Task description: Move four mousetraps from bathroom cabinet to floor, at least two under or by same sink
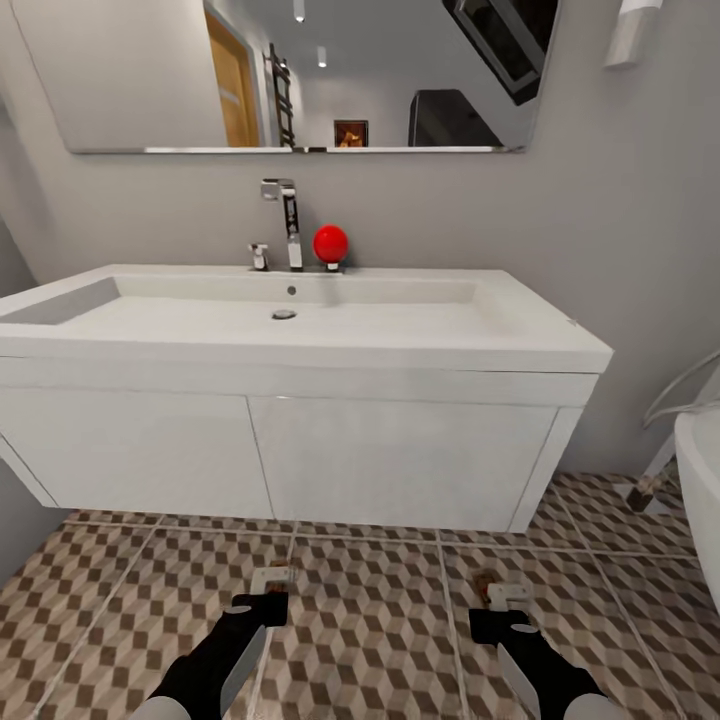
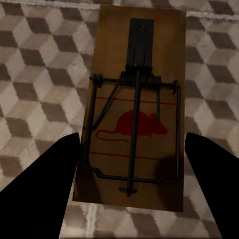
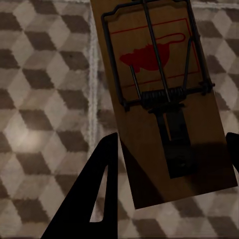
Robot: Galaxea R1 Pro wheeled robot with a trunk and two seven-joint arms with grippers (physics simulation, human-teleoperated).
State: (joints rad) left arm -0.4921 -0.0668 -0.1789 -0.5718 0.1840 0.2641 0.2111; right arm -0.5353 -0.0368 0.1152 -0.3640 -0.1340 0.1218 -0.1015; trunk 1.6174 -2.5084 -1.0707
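Two mousetraps show, each a brown wooden slab with a black wire spring and a red mouse print. One mousetrap [image 2: 133,114] sits between the fingers of my left gripper [image 2: 132,137], which is shut on it above the bathroom floor [image 2: 35,74]. My right gripper [image 3: 173,137] is shut on the other mousetrap [image 3: 159,99]. From the head camera, my left gripper [image 1: 270,590] and right gripper [image 1: 508,602] hang low over the bathroom floor [image 1: 370,610], just in front of the white sink [image 1: 300,340]. The cabinet is in view.
The sink's white wall-hung vanity [image 1: 280,450] leaves a gap over the tiles below it. A chrome faucet [image 1: 288,222] and a red ball [image 1: 330,243] stand on the sink's back ledge. A white tub edge [image 1: 700,480] is at the right; a mirror [image 1: 300,70] hangs above.
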